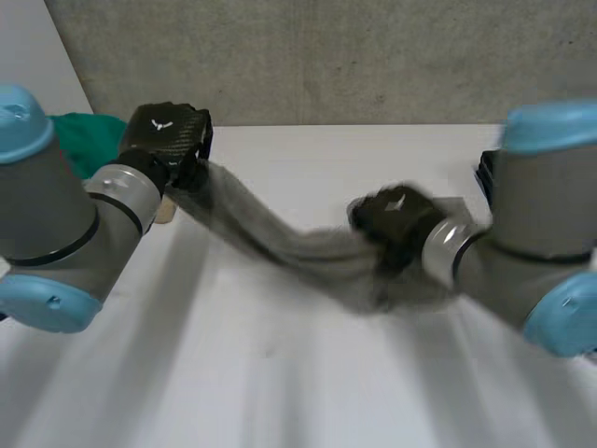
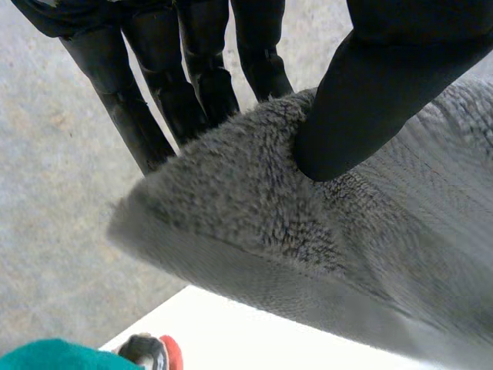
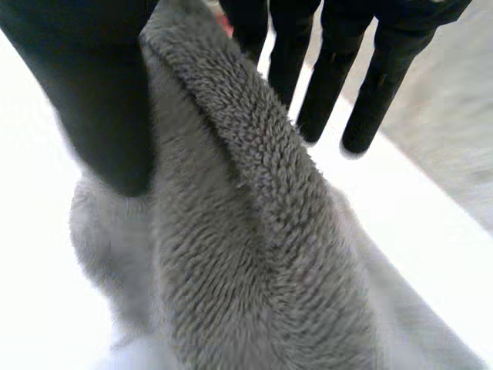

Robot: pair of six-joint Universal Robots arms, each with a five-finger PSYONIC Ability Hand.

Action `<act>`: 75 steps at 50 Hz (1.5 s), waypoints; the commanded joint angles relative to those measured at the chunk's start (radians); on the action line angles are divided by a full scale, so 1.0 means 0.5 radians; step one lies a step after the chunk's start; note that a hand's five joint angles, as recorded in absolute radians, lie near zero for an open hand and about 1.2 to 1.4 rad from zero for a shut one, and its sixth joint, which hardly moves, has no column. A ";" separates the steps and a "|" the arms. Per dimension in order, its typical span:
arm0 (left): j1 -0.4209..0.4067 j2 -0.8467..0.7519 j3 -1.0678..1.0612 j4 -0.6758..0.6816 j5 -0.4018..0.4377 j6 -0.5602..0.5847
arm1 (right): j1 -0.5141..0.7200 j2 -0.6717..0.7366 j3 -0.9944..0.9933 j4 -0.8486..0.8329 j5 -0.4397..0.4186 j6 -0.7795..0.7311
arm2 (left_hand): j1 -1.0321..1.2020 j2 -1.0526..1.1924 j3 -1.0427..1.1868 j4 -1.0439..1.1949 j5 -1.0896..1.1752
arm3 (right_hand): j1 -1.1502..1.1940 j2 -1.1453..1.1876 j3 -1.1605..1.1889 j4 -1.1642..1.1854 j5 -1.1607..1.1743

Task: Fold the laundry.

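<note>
A grey fluffy towel hangs stretched in the air between my two hands above the white table. My left hand holds one end high at the back left. In the left wrist view its thumb pinches the towel's rolled edge against the fingers behind it. My right hand holds the other end lower, right of the middle. In the right wrist view the towel rises as a ridge between the thumb, which presses on its side, and the straight fingers.
A green cloth lies at the table's back left, beyond my left arm, also in the left wrist view next to a small red and black object. A black object stands at the right edge. A grey wall runs behind.
</note>
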 commanded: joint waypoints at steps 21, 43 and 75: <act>-0.154 0.532 -0.086 0.052 0.015 -0.011 | -0.136 0.335 -0.666 0.357 -0.086 -0.776 | 0.481 0.399 0.412 0.392 0.491 | -0.917 -0.901 -0.929 -0.933 -0.908; -0.068 0.566 -0.080 0.217 0.006 0.001 | -0.139 1.069 -1.543 -0.392 0.284 -0.594 | 0.481 0.399 0.412 0.392 0.491 | 1.526 1.543 1.514 1.510 1.536; 0.153 0.229 -0.724 0.877 0.107 0.004 | -0.182 0.093 0.386 -0.358 0.171 -0.458 | 0.481 0.399 0.412 0.392 0.491 | -0.771 -0.755 -0.783 -0.787 -0.762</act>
